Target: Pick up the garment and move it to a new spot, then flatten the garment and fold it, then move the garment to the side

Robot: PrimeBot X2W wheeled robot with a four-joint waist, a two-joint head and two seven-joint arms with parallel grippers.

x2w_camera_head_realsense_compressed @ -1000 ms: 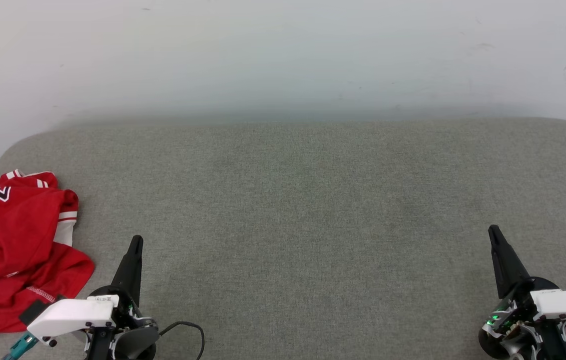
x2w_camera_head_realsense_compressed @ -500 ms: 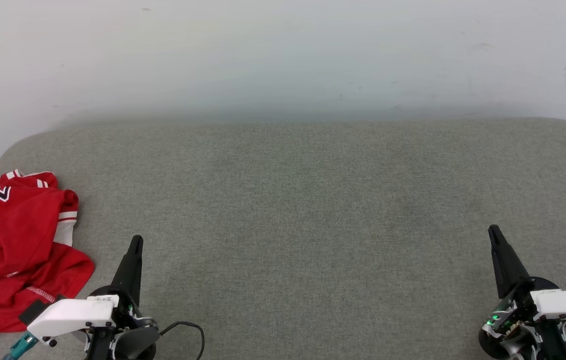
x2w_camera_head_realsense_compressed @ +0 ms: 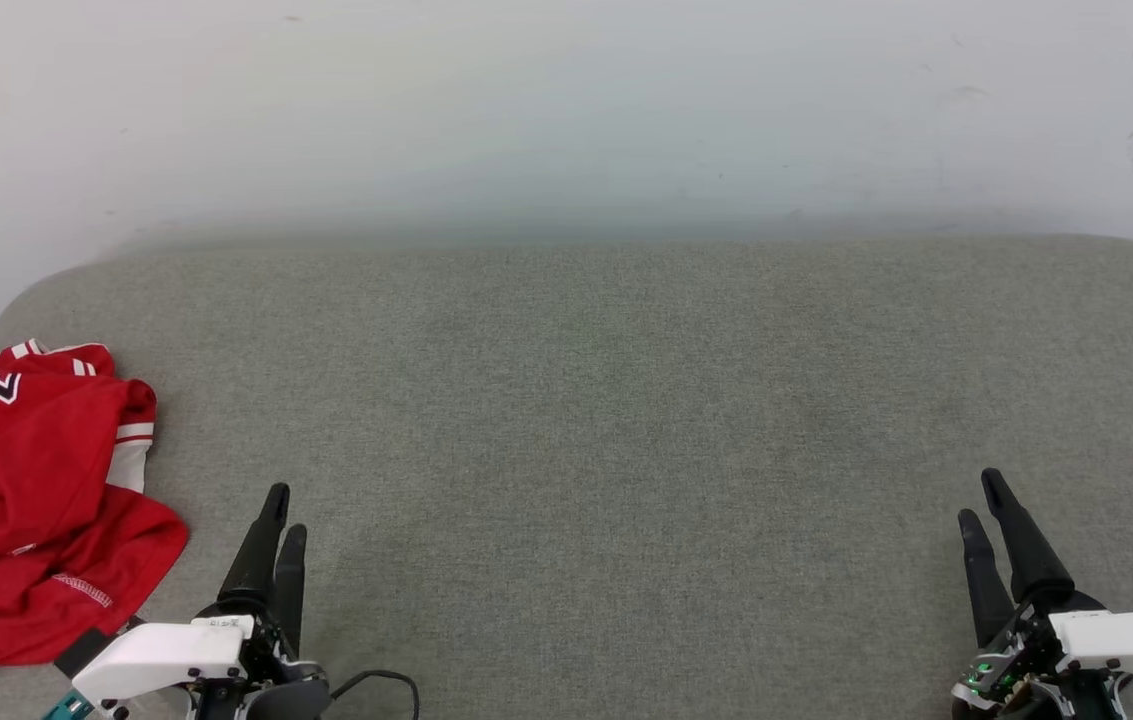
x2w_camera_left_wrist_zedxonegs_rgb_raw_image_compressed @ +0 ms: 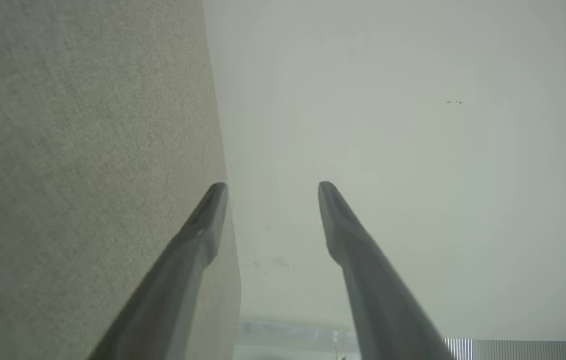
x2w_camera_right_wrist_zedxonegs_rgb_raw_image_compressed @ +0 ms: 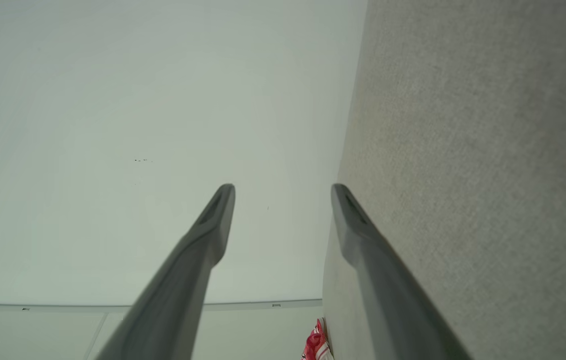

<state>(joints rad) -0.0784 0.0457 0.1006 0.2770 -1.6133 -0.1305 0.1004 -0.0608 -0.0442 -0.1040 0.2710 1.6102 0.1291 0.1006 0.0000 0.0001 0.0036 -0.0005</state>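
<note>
A grey fabric surface (x2w_camera_head_realsense_compressed: 626, 400) meets a scuffed white wall (x2w_camera_head_realsense_compressed: 566, 100).

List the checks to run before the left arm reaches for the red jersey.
1. Left gripper open: ok.
2. Right gripper open: ok.
3. Both grippers empty: ok.
4. Jersey in sight, crumpled at the left end of the cushion: ok.
5. Whole jersey visible: not ok, the head view's edge cuts it off.
6. Left gripper apart from jersey, not touching: ok.
</note>
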